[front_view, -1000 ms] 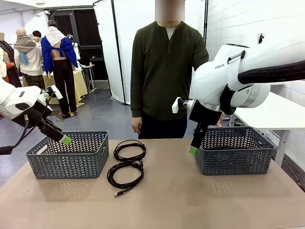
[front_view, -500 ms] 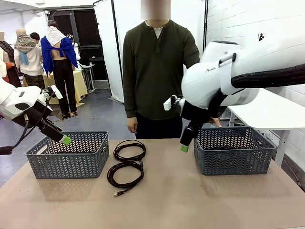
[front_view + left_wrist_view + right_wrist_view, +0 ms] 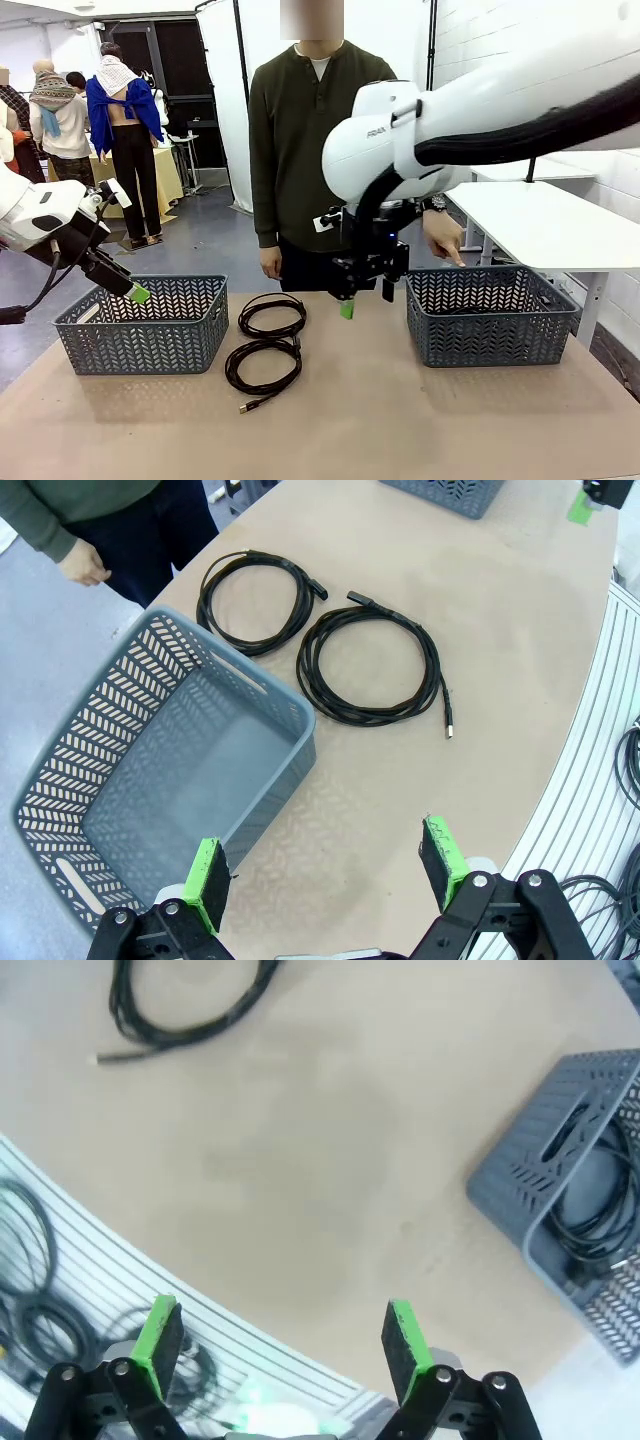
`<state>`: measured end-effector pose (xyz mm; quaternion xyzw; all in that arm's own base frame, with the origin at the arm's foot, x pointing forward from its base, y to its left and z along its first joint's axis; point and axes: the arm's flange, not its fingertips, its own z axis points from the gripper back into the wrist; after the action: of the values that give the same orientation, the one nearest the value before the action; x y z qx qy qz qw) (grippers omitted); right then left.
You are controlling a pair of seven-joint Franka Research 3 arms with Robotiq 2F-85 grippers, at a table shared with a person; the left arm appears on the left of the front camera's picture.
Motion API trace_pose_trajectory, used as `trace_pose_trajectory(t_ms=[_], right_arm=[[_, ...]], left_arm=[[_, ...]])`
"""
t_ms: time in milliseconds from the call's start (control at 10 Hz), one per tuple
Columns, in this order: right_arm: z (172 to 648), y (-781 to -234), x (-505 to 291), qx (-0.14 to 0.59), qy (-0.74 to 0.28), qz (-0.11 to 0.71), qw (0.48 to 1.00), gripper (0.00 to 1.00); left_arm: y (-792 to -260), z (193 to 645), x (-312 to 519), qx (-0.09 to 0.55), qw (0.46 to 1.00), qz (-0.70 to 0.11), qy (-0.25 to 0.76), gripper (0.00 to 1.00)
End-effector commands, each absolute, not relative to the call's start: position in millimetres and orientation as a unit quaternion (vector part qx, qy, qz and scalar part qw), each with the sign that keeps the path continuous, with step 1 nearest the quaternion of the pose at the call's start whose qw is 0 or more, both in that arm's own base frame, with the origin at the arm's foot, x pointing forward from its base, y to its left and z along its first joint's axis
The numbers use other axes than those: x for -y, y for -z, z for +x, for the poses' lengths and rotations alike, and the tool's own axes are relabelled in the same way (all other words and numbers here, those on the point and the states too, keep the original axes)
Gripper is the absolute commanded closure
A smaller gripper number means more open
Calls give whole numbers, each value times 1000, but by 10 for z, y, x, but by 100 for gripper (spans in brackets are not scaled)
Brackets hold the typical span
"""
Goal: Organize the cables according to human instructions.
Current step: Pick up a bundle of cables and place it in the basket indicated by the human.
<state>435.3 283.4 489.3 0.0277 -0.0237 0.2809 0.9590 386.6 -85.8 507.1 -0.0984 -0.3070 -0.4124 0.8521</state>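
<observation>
While the right claw (image 3: 346,306) hangs wide apart mid-frame, two cables (image 3: 280,338) lie close together on the desk (image 3: 400,420) just lower left of it. It might hook both, or drag one loop loose. At far left, the left claw (image 3: 325,865) is apart too.

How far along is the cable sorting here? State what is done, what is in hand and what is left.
Done: a black cable lies coiled in the right basket. In hand: nothing; the right gripper, over the table, and the left gripper are both open. Left: a far coil and a near coil lie on the table between the baskets; the left basket holds none.
</observation>
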Motion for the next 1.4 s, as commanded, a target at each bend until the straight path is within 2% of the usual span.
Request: trace_pose_trajectory(t_ms=[0,100,300,1300], right_arm=[[4481,-4901,-3065,53,-220,30,974,0],[4487,-4845,-3153,71,-193,21,978,0],[4471,-4742,-3269,58,-181,27,981,0],[4469,-4814,-3206,52,-192,44,979,0]], left_arm=[[-5060,3887,842,310,852,-105,409,0],[-5060,3887,842,310,852,-105,409,0],[-5060,3887,842,310,852,-105,409,0],[-5060,3887,842,310,852,-105,409,0]])
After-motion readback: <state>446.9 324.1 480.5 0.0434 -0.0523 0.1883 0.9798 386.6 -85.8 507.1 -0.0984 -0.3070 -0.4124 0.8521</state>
